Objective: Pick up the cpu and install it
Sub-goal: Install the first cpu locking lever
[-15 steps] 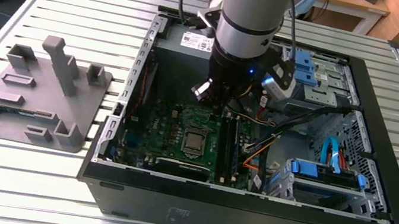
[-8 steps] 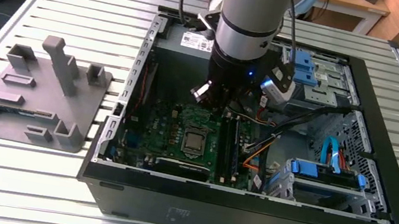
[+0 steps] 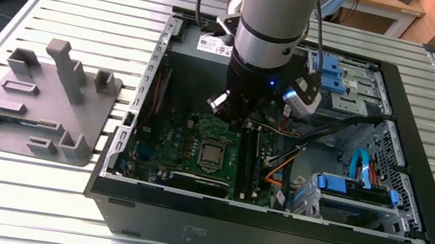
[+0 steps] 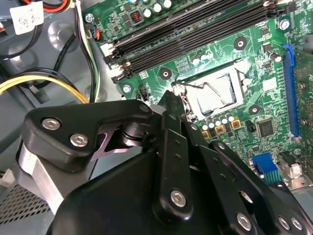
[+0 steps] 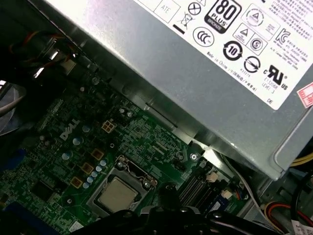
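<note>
My gripper (image 4: 177,98) hangs just above the green circuit board (image 3: 187,150), holding nothing, fully shut, with the cpu (image 5: 116,194) seated in its socket just below.

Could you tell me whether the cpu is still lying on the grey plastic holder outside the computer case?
No. In the exterior view the cpu sits in the socket of the green circuit board inside the case, below the hand.

Black gripper (image 4: 177,95) above green motherboard (image 4: 205,44), cpu (image 4: 215,93) in socket

A printed label (image 5: 244,39) marks the power supply (image 5: 161,83).
</note>
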You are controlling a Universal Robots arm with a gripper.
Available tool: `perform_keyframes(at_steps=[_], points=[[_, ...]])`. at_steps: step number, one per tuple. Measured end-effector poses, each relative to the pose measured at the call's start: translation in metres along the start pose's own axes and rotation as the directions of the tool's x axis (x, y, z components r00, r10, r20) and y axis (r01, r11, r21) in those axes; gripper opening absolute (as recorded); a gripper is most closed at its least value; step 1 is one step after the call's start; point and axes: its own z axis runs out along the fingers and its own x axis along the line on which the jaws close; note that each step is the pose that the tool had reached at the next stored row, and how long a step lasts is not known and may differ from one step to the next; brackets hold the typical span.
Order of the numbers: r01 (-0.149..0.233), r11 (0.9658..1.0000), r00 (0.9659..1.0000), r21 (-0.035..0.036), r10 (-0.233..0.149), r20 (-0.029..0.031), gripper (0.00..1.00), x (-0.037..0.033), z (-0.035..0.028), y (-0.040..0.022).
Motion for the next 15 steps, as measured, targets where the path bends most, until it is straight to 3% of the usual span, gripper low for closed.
perform_keyframes(at_steps=[7,15], points=[[-0.029,0.9996,0.9996,0.0051,0.029,-0.0025,0.11,0.0013,0.0039,-0.0019],[-0.065,0.9976,0.9978,0.0242,0.065,-0.0129,0.11,0.0018,0.0068,-0.0024]])
